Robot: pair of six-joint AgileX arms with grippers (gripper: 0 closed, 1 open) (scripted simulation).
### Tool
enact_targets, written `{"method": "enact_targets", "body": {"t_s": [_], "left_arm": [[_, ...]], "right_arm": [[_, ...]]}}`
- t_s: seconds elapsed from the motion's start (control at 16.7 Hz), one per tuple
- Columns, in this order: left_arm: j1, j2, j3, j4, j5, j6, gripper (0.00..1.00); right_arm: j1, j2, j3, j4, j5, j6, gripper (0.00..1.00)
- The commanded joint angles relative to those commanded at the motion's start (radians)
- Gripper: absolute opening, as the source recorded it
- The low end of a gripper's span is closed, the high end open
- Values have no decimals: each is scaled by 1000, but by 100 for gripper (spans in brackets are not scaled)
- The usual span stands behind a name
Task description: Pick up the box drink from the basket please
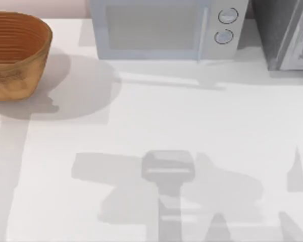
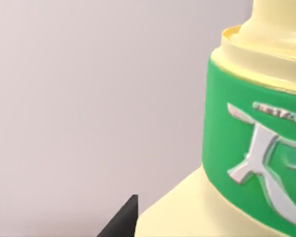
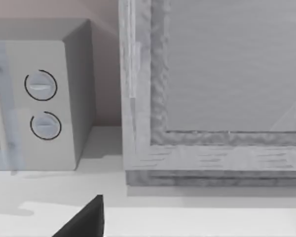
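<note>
The drink (image 2: 256, 143) fills the left wrist view, apparently high above the tabletop (image 1: 192, 126) and clear of the basket (image 1: 15, 53); whether the left gripper clamps it is unclear, and a loose hold risks dropping it.

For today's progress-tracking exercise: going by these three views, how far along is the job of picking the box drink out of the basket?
Looks done: in the top view the basket at the table's left shows just its ribbed inside. In hand: the left wrist view has the box drink pressed close against the camera with plain wall behind, suggesting it is lifted, though the grip itself is hidden. Left: probably nothing beyond holding it steady.
</note>
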Motion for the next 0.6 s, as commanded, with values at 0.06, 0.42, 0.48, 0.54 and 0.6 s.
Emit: {"method": "enact_targets", "body": {"t_s": [0.06, 0.42, 0.48, 0.54, 0.6], "left_arm": [[-8, -111, -65, -31, -9, 0, 0], [-53, -691, -438, -213, -63, -2, 0], [-59, -755, -491, -239, -71, -2, 0], [-64, -809, -537, -262, -78, -2, 0], [-69, -852, -577, -281, -84, -2, 0]], "right_arm": [[0, 0, 0, 0, 0, 0, 100], [0, 0, 0, 0, 0, 0, 100], [0, 0, 0, 0, 0, 0, 100], [0, 0, 0, 0, 0, 0, 100], [0, 0, 0, 0, 0, 0, 100]]}}
